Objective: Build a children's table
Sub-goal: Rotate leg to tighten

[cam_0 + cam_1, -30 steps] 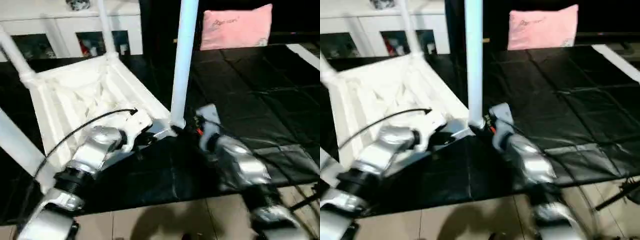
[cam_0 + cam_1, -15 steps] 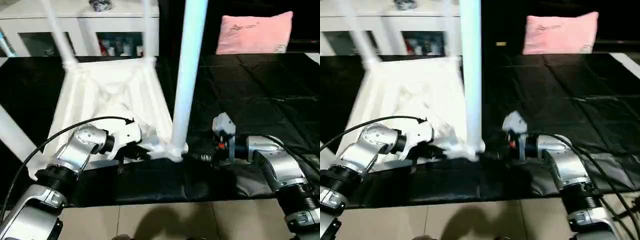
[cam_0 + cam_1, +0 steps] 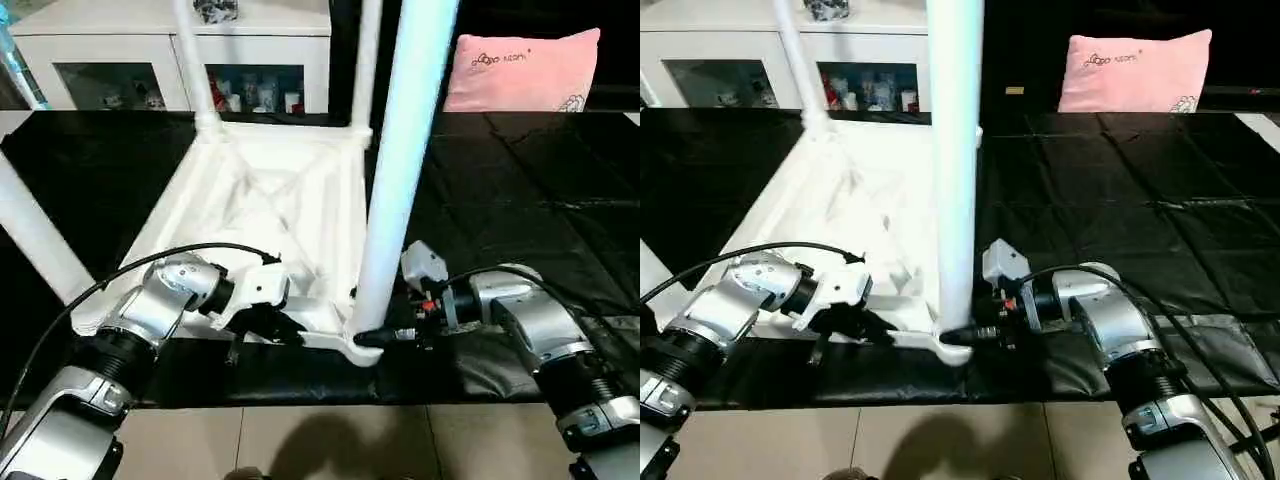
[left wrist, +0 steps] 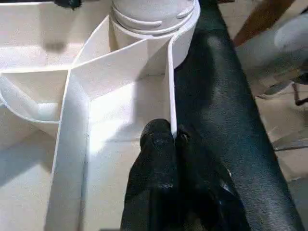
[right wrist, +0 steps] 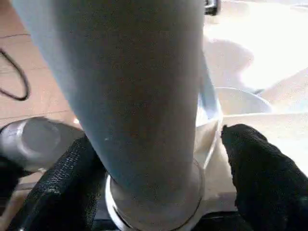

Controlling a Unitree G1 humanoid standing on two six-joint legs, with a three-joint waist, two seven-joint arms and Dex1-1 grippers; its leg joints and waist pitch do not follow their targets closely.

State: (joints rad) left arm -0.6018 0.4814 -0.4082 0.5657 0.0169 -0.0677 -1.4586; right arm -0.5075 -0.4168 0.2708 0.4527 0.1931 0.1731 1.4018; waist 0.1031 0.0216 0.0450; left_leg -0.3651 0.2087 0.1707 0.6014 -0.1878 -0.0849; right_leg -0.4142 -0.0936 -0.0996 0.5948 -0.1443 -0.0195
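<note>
Head camera views: the white tabletop (image 3: 270, 215) lies upside down on a black mat (image 3: 520, 200), ribbed underside up, its near edge close to the mat's front edge. Four legs stand upright in its corner sockets; the near right leg (image 3: 400, 170) rises at the near right corner. The left gripper (image 3: 268, 322) sits at the tabletop's near edge. The right gripper (image 3: 372, 338) meets the base of the near right leg. A white glass-door cabinet (image 3: 170, 60) and a pink pillow (image 3: 525, 72) stand beyond the mat's far edge.

Left wrist view: the left gripper's fingers (image 4: 159, 149) are pressed together on the tabletop's thin rim wall.

Right wrist view: the right gripper's fingers (image 5: 72, 178) stand apart on either side of the leg's base; whether they touch it cannot be told.
</note>
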